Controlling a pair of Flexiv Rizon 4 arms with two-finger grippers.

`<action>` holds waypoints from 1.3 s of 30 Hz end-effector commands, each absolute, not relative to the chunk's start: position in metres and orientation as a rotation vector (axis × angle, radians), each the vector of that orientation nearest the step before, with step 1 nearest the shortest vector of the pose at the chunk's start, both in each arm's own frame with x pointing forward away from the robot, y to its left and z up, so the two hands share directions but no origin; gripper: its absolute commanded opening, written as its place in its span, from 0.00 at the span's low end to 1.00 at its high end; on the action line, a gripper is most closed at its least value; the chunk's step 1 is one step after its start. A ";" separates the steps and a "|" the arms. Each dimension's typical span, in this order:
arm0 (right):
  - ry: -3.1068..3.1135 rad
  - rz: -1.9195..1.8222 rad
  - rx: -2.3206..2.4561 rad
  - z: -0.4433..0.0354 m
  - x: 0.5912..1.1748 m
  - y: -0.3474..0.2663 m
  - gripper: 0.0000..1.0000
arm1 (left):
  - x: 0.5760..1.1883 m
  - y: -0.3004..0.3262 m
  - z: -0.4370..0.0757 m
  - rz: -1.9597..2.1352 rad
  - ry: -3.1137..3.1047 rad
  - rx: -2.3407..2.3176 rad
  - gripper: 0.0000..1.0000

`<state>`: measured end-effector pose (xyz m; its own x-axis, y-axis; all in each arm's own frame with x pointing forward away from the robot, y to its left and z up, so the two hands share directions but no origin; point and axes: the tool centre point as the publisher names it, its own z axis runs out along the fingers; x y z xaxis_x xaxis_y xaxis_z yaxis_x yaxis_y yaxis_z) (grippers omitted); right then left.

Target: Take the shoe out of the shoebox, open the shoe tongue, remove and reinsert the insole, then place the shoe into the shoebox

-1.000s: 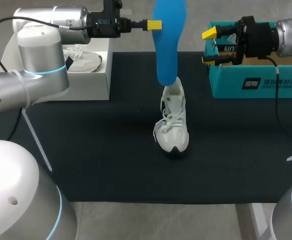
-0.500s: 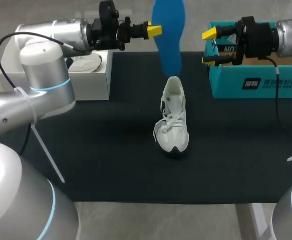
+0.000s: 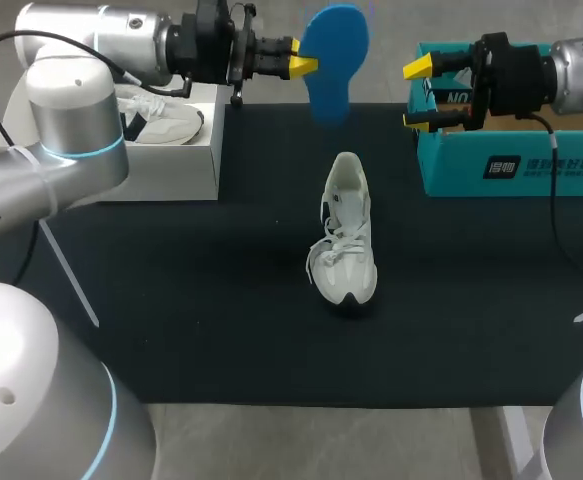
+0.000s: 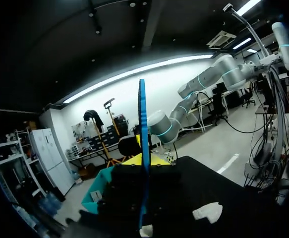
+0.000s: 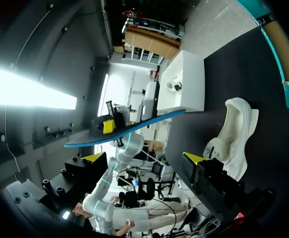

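Insole [image 3: 335, 45], gripped by left hand [image 3: 303, 66], hangs at 12 o'clock of the shoe [image 3: 346, 235], seemingly for reinsertion; right hand [image 3: 418, 94] open.

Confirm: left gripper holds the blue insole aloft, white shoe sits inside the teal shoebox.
The left gripper holds the blue insole aloft, but the white shoe sits on the black mat, outside the teal shoebox; the head view shows it.

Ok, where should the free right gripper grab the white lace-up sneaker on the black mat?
Likely the heel of the white lace-up sneaker, pinched across its sides from above by the right gripper: it stands upright on its sole, heel farthest away, laces covering the front, opening kept free for the blue insole.
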<state>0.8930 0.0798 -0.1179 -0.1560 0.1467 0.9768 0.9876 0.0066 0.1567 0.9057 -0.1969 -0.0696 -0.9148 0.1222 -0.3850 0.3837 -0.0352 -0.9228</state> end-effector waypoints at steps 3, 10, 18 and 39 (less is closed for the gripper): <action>-1.434 -1.255 -1.245 -0.118 0.893 0.081 1.00 | 0.910 -0.197 -0.067 -1.789 1.929 0.881 0.00; -1.434 -1.255 -1.245 -0.118 0.893 0.081 1.00 | 0.914 -0.200 -0.075 -1.483 1.604 1.099 0.00; -1.435 -1.254 -1.245 -0.117 0.891 0.079 1.00 | 0.914 -0.201 -0.086 -1.289 1.334 1.210 0.00; -1.383 -1.334 -1.381 -0.090 0.901 0.068 1.00 | 0.907 -0.214 -0.093 -1.277 1.212 1.121 0.00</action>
